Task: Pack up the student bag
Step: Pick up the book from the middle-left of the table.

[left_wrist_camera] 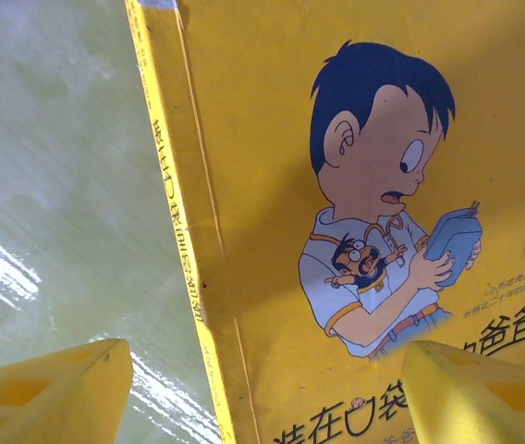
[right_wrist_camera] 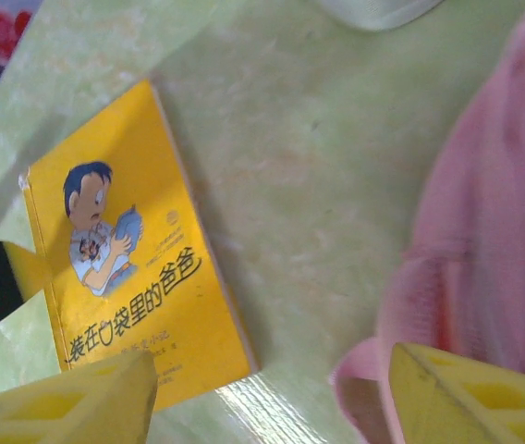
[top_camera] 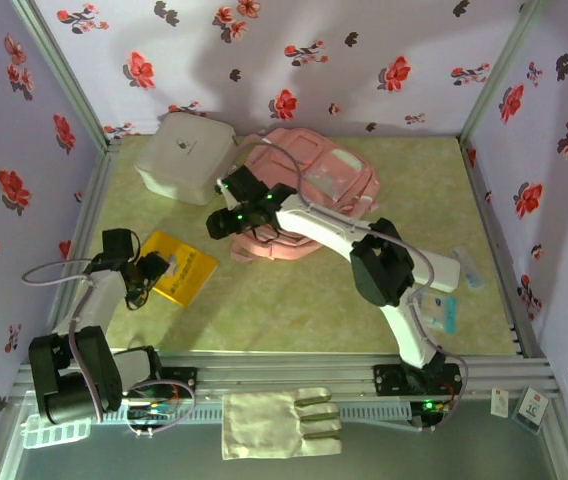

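Note:
The student bag point(top_camera: 314, 185), pink and soft, lies at the back middle of the green table; its pink fabric point(right_wrist_camera: 494, 231) also runs down the right side of the right wrist view. A yellow picture book point(top_camera: 180, 266) lies flat at the left, its cover with a cartoon boy point(left_wrist_camera: 373, 185) close under the left wrist camera. My left gripper point(left_wrist_camera: 267, 398) is open and straddles the book's spine, one finger over the table and the other over the cover. My right gripper point(right_wrist_camera: 272, 402) is open at the bag's near left edge, with its right fingertip point(right_wrist_camera: 470, 393) over a pink fold.
A white rounded-square box point(top_camera: 184, 155) stands at the back left beside the bag. A clear packet with blue items point(top_camera: 442, 310) lies near the right arm's base. A white glove point(top_camera: 279, 422) rests on the front rail. Floral walls close in three sides.

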### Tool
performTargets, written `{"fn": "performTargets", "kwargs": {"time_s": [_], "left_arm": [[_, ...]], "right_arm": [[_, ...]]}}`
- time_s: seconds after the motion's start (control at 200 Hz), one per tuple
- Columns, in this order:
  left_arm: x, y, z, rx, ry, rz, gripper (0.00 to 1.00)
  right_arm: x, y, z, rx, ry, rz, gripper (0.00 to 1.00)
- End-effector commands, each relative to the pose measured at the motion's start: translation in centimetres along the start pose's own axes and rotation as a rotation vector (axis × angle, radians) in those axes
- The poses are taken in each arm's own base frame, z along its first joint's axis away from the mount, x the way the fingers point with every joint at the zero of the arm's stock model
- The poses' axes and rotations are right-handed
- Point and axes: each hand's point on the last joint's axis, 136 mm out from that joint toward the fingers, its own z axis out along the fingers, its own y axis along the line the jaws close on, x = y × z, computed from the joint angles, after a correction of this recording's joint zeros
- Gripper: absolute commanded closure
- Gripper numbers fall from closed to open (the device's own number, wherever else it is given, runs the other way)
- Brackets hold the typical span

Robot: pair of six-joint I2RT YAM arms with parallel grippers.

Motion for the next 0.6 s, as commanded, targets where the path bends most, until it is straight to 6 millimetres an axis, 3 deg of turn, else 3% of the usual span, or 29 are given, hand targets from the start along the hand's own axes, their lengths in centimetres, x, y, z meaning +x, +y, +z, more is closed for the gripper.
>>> {"fn": "performTargets", "kwargs": {"time_s": [0.0,0.21,0.595], "left_arm": [[0.2,-0.1,0.6,0.031,0.005,-0.048,0.25],[0.9,-0.4,1.1,0.065,0.028,-0.059,0.29],[1.5,-0.5,1.3,0.086,0.05,-0.076,0.33]], "right_arm": [[1.5,1.0,1.7,0.004,0.069,-0.06,0.37],[3.3,1.7,5.2,0.031,0.139,-0.1,0.55],[5.3,1.3,9.0,0.041,0.202,-0.098,0.61]]}}
